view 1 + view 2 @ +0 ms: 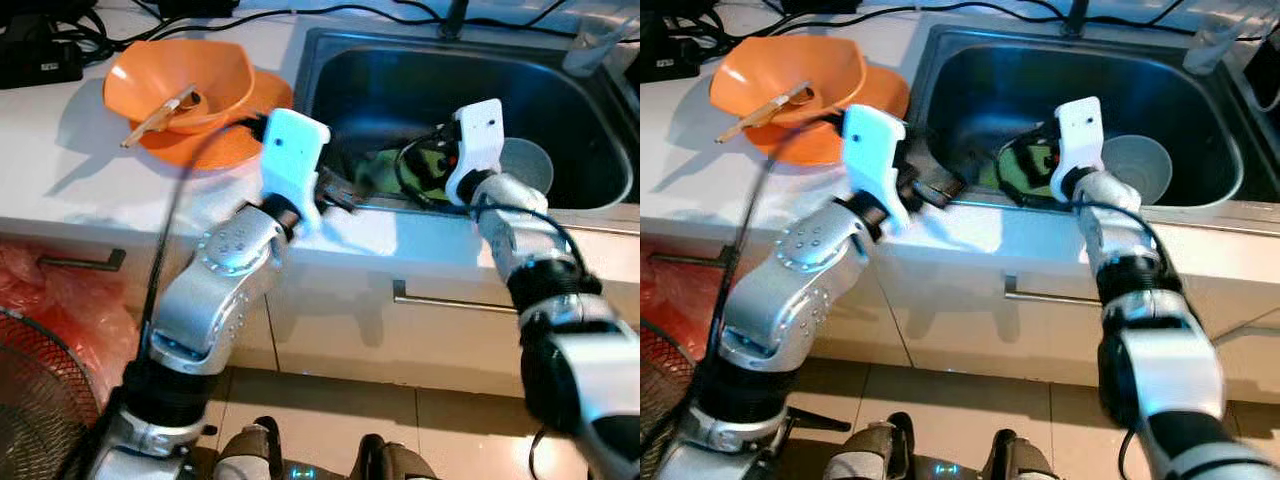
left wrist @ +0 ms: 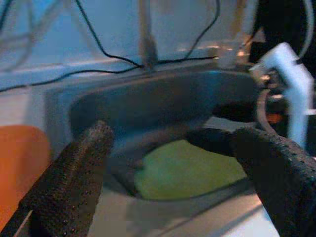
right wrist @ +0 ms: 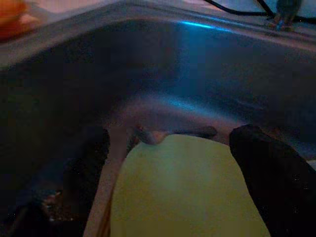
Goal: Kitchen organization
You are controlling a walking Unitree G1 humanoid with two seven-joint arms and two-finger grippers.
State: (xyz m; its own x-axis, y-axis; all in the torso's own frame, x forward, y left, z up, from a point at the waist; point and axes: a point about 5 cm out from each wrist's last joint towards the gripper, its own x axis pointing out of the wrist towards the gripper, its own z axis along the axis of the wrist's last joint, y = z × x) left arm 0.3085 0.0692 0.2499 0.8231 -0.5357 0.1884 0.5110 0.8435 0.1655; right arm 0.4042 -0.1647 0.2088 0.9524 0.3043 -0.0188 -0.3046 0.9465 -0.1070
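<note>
White desk [image 1: 90,170] above pale cabinet fronts with bar handles [image 1: 455,301]; beige tiled floor [image 1: 320,420] below.

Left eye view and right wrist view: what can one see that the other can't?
The left eye view takes in the orange bowl on the counter, the grey bowl in the sink, and both silver arms. The right wrist view looks close along the right hand, its black fingers spread wide over the sink floor. Both see the sink and the green plate lying in it.
</note>
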